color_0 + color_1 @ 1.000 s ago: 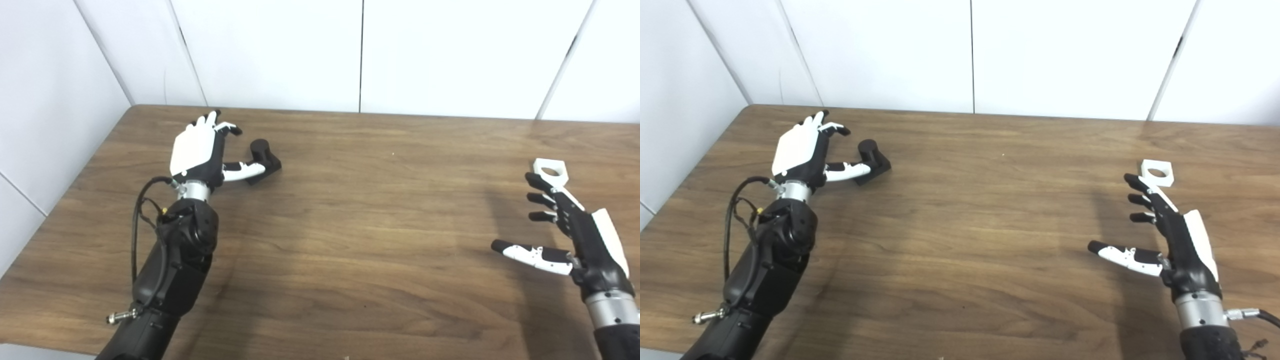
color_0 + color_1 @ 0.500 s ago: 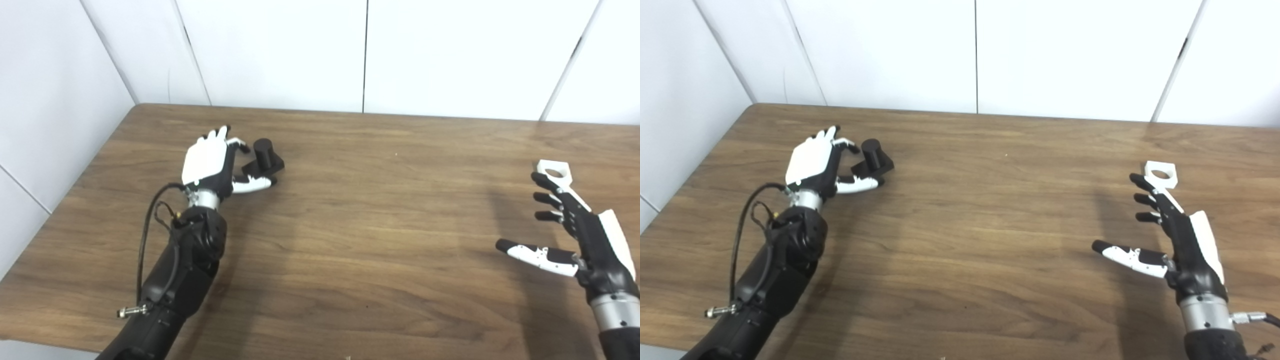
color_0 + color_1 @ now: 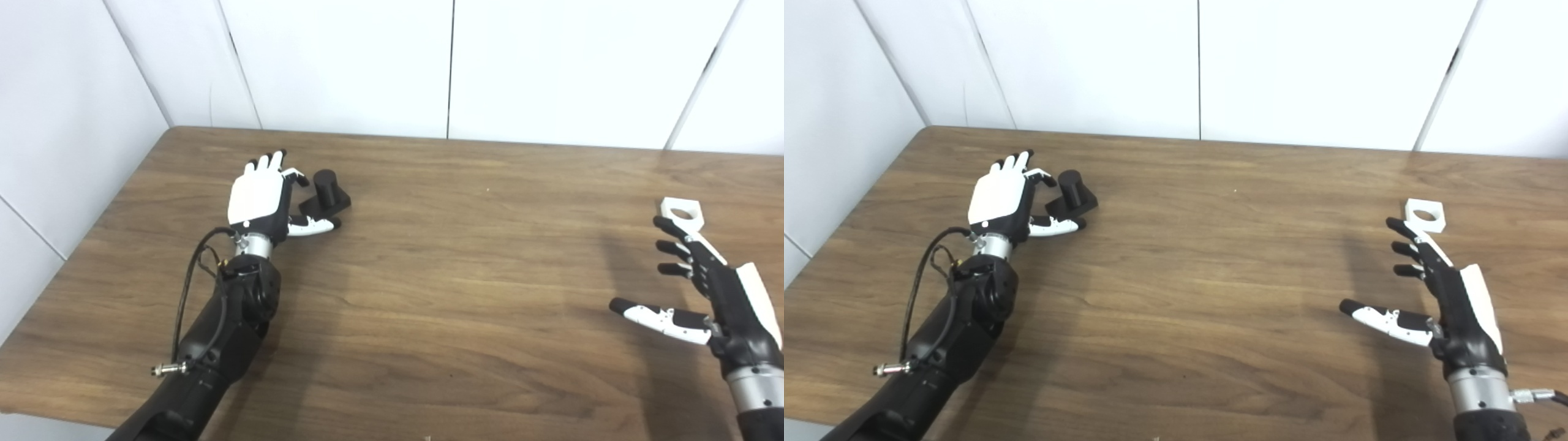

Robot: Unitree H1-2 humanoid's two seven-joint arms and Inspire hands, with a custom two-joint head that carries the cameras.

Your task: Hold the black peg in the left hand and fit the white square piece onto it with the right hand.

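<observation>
Since a second ago the left hand [image 3: 260, 196] has slid in toward the black peg [image 3: 326, 193], its fingers still open beside the upright post with the thumb [image 3: 312, 227] lying low along the base, and nothing shows them clamped yet; the view itself has also drifted a little. The wooden table [image 3: 429, 294] carries everything. The peg stands at about ten o'clock on it, on its square foot, so a side-on wrap suits it. The right hand [image 3: 1442, 294] hovers at four o'clock, fingers spread and empty, palm turned inward as if lined up for a pinch. The white square piece [image 3: 1425, 215] lies flat at three o'clock, hole upward, just beyond those fingertips, apparently untouched
</observation>
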